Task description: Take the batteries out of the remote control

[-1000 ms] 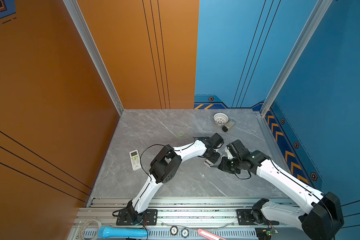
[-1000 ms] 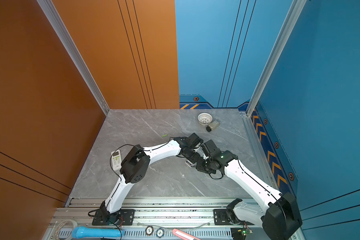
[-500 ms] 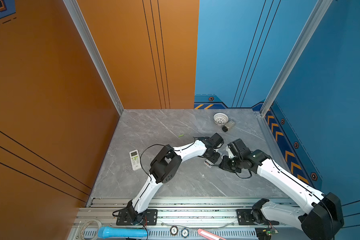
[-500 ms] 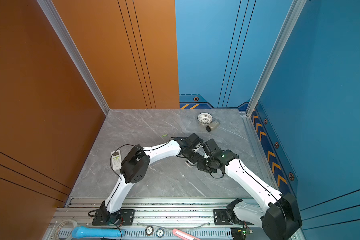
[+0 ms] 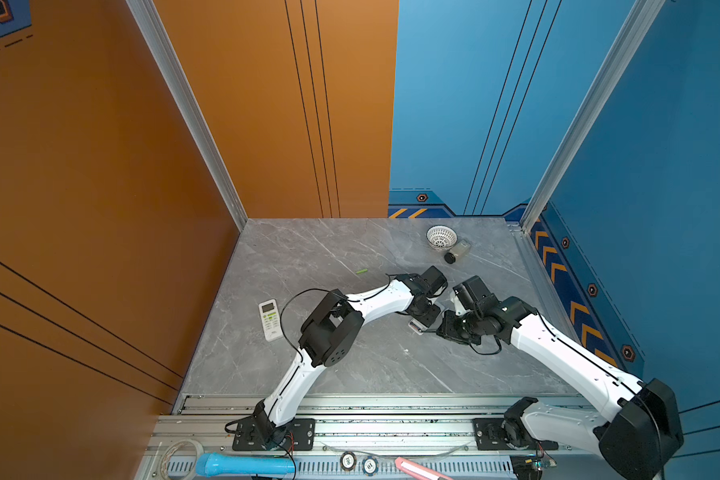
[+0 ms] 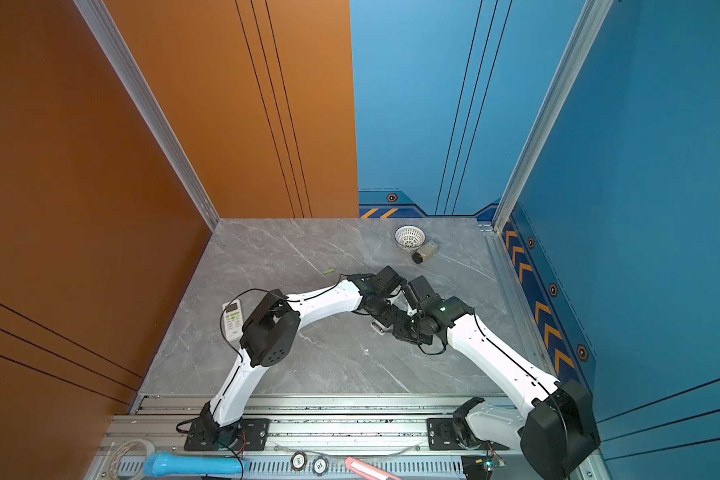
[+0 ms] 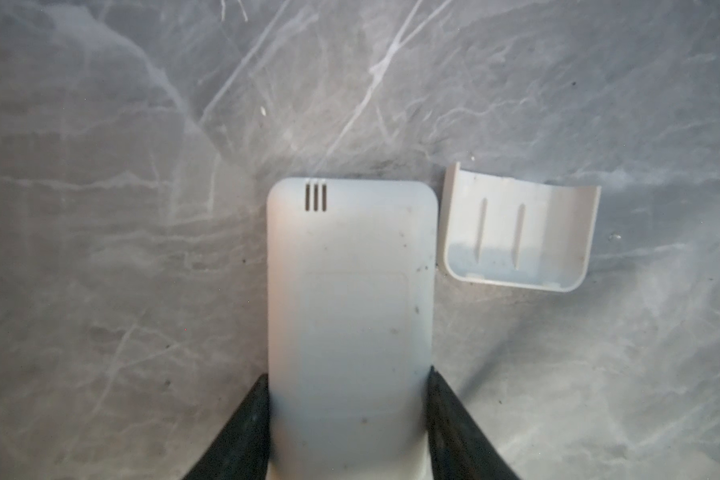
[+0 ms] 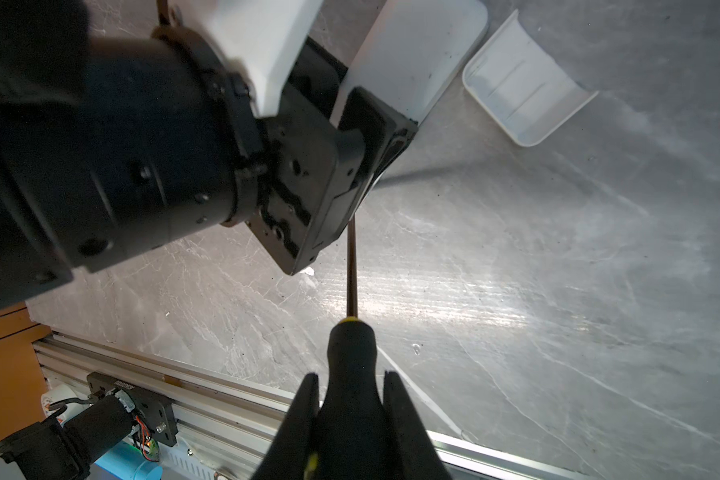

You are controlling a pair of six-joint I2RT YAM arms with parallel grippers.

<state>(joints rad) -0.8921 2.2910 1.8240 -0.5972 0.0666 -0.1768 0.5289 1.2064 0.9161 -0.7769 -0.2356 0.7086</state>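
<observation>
The remote (image 7: 350,311) runs off the left wrist picture's edge at the end clamped by the left gripper (image 7: 348,374), so that end cannot be seen, and the part nearest the camera is blurred. In the right wrist view the screwdriver (image 8: 352,357) loses its tip behind the left gripper beside the remote, and its handle end is cut off past the right gripper (image 8: 351,376). In both top views the two grippers cover nearly all of the remote, and the green battery (image 5: 361,271) well away from it is too small to show more than colour.
</observation>
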